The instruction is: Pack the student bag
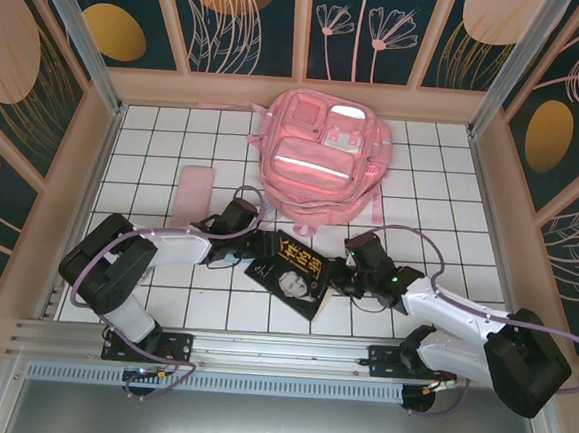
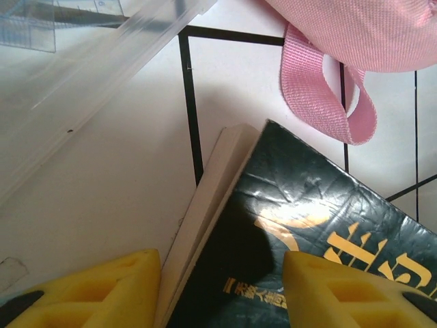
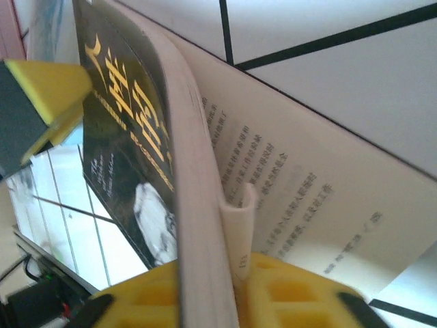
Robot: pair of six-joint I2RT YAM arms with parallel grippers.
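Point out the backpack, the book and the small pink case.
Backpack (image 1: 319, 159), top view, on its glossy front pocket.
Book (image 1: 293, 274), top view, middle of its dark cover.
Pink case (image 1: 194, 195), top view, centre of its flat face.

White-and-black arms (image 1: 167, 242) with purple cables and yellow-padded jaws.

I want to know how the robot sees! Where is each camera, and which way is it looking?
Top external: high up behind the arms, looking down at the white tiled table, the student bag, a dark book and a flat pink case; both arms show.
Left wrist: on the left arm, looking past its yellow fingers at the book's corner and a pink strap.
Right wrist: on the right arm, close to the book's pages; its yellow fingers sit on either side.
Shared: all three see the book.
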